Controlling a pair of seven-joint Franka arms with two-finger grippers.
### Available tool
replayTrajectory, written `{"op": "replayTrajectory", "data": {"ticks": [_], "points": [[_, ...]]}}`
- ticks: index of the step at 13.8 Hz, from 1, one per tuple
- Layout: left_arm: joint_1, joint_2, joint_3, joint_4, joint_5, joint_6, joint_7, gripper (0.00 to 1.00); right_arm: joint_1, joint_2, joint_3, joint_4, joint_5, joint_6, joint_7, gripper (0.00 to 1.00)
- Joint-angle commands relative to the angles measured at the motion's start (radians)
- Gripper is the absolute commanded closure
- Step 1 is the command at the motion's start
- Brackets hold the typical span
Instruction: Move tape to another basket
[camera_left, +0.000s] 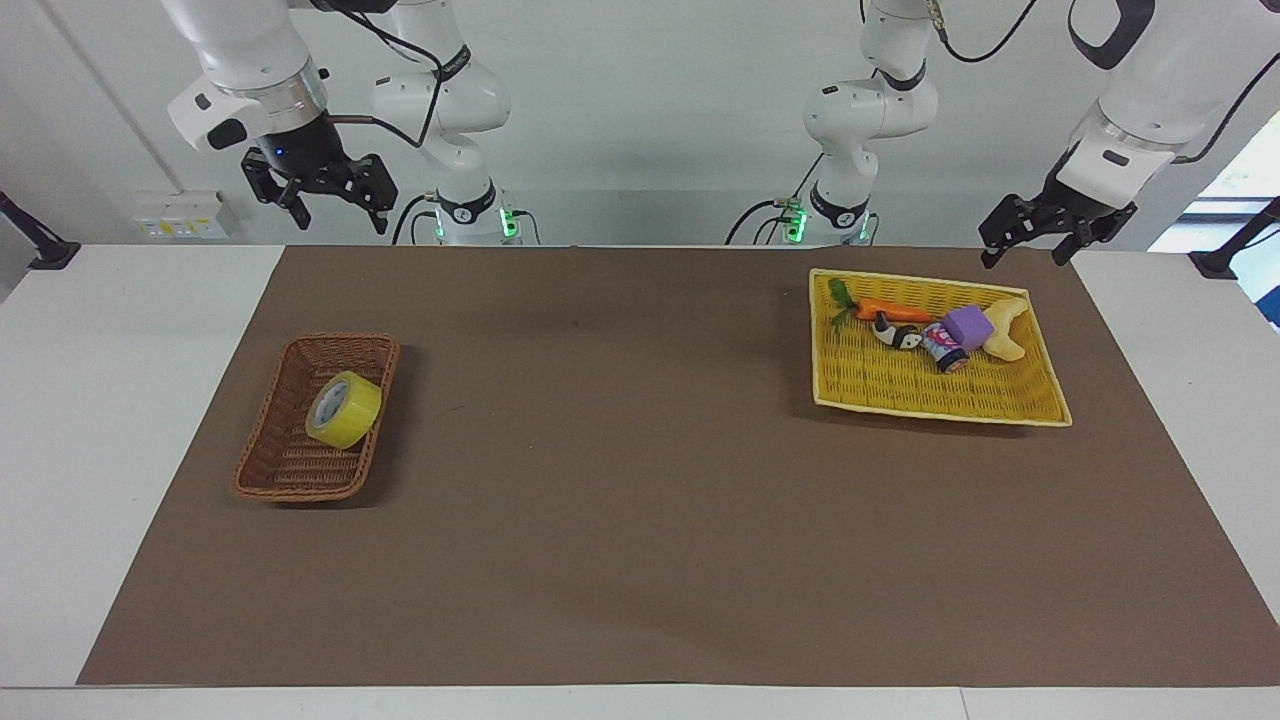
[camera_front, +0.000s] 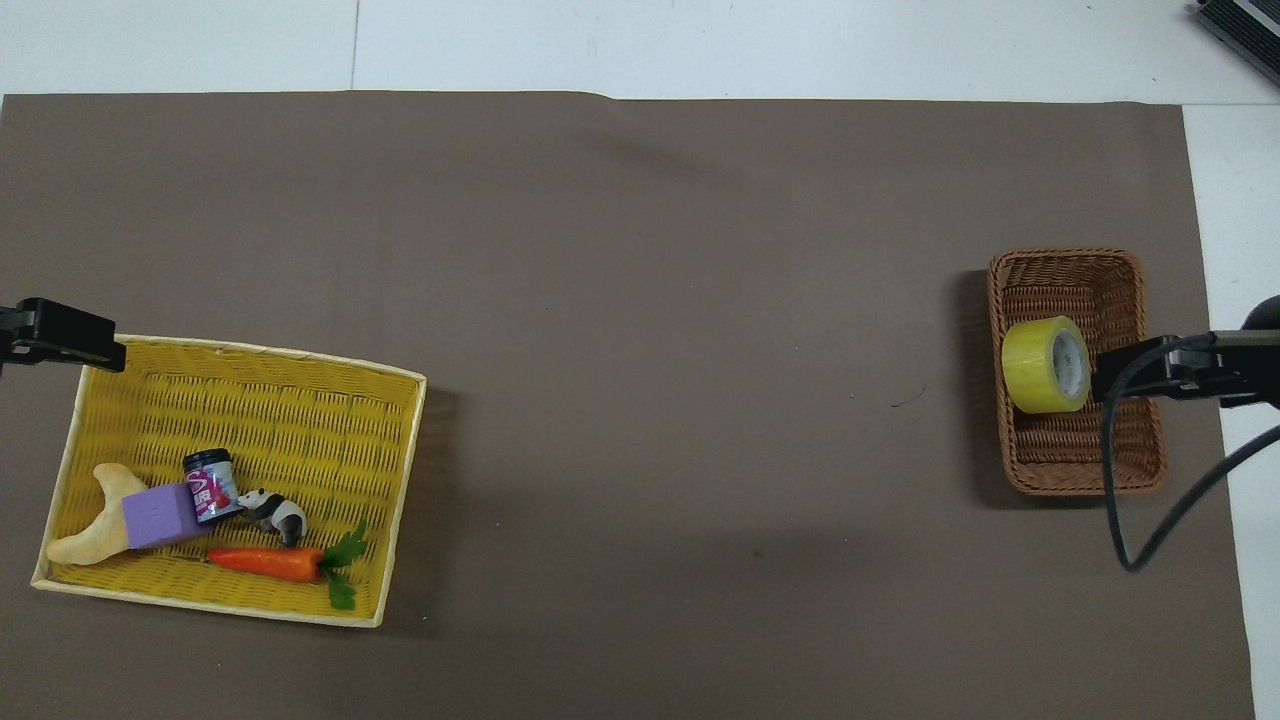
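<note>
The tape (camera_left: 343, 409), a yellow roll on its edge, rests inside the brown wicker basket (camera_left: 262, 452) at the right arm's end of the table. The overhead view shows the tape (camera_front: 1046, 365) leaning against one long wall of the basket (camera_front: 1085, 475). My right gripper (camera_left: 338, 214) hangs open and empty, high over the basket. In the overhead view the right gripper (camera_front: 1150, 368) overlaps the basket's rim. My left gripper (camera_left: 1022, 256) waits open over the mat's corner beside the yellow tray, and the left gripper (camera_front: 70, 342) shows at the overhead view's edge.
A flat yellow woven tray (camera_left: 900, 390) at the left arm's end holds a carrot (camera_left: 890, 309), a panda figure (camera_left: 900, 338), a small can (camera_left: 945, 350), a purple block (camera_left: 968, 326) and a cream-coloured piece (camera_left: 1010, 330). Brown mat (camera_left: 640, 500) covers the table.
</note>
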Motion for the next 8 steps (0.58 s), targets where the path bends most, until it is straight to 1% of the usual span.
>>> {"op": "replayTrajectory", "data": {"ticks": [1,8], "points": [[0.015,0.001,-0.006,0.021,-0.015,-0.027,0.011,0.00,-0.010,-0.034,0.003,-0.041,0.012,0.016,-0.025,0.00],[0.015,0.001,-0.006,0.021,-0.015,-0.027,0.011,0.00,-0.010,-0.033,0.003,-0.038,0.007,0.029,-0.042,0.00]]}}
